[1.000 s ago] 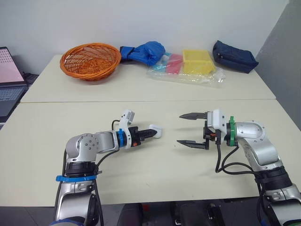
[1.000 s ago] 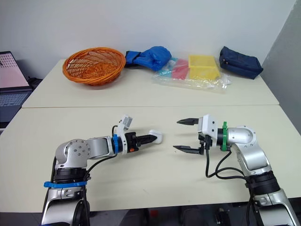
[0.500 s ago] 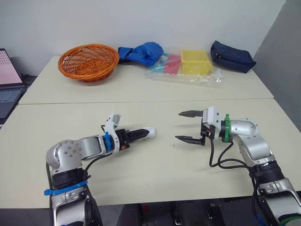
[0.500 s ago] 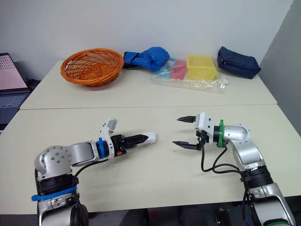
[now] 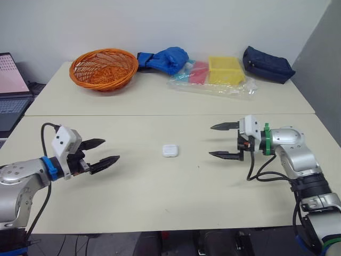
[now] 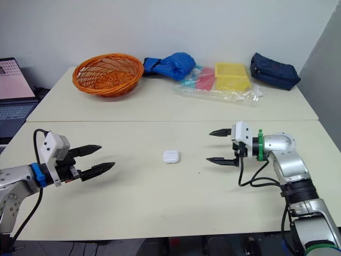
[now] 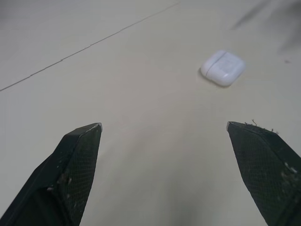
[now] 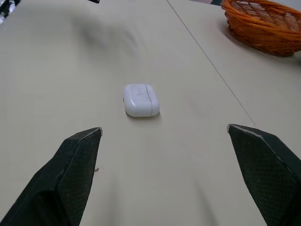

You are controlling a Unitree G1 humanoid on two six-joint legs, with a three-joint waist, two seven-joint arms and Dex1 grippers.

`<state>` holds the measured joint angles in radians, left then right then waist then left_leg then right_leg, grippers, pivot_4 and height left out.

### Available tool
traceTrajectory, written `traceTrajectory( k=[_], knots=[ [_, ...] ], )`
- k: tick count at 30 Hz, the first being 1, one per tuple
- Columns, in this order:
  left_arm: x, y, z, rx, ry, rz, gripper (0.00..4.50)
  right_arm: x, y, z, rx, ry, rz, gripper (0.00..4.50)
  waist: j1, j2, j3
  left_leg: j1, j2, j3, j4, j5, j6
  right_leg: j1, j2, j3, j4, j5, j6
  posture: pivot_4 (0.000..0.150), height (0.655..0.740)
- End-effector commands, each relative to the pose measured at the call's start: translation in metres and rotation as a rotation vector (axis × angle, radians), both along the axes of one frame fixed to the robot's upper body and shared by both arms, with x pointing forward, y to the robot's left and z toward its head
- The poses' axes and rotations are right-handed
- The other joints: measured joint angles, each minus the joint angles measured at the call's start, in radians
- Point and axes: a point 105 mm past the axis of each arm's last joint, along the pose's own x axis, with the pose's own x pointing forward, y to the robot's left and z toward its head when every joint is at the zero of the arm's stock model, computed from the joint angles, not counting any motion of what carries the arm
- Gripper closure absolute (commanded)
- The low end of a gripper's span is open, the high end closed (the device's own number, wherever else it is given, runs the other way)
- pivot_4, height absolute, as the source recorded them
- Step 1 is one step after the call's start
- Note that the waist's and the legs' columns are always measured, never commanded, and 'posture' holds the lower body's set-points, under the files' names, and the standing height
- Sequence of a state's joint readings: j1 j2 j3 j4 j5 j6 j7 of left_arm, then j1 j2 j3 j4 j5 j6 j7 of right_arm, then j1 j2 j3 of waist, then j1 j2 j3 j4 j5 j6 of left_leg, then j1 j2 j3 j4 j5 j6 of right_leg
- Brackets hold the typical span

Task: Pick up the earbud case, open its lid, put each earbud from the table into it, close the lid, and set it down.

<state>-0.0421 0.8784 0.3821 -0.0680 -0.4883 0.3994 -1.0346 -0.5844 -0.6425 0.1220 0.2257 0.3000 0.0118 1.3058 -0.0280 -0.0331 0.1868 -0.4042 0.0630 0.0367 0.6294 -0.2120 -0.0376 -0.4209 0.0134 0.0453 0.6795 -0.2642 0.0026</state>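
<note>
Earbud case (image 5: 169,151) lies flat on the near table (image 5: 160,202) with its lid closed, about midway between the two arms and touching neither.

On the left, the left gripper (image 5: 111,150) hangs above the table with its two fingers spread apart and nothing between them, well apart from the case. On the right, the right gripper (image 5: 211,141) is also wide open and empty. It points toward the case from somewhat nearer.

I judge that the last step, setting the case down, is done. Whether both earbuds are inside I cannot tell, because the lid hides them. The next move calls only for keeping both arms away, so that no finger pushes the small, light case.
</note>
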Motion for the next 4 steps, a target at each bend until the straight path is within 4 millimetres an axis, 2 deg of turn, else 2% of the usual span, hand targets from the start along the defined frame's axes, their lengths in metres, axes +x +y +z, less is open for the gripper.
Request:
traceTrajectory(
  k=[1,4],
  knots=[
    [0.0023,0.0078,0.0232,0.071,-0.11,0.022,0.04,-0.0042,-0.0017,0.0211,0.022,-0.053,0.021,0.0,0.0,0.0,0.0,-0.001,0.0,0.0,0.0,0.0,0.0,-0.001,0.0,0.0,0.0,0.0,0.0,0.15,0.74],
    [0.0034,0.0049,0.0216,0.054,-0.1,0.027,0.04,-0.0031,-0.0027,0.0193,0.016,-0.047,0.013,0.0,-0.001,0.0,0.0,-0.001,0.001,-0.001,-0.001,0.0,0.0,-0.001,0.001,-0.001,0.0,0.0,0.0,0.15,0.74]
  ],
)
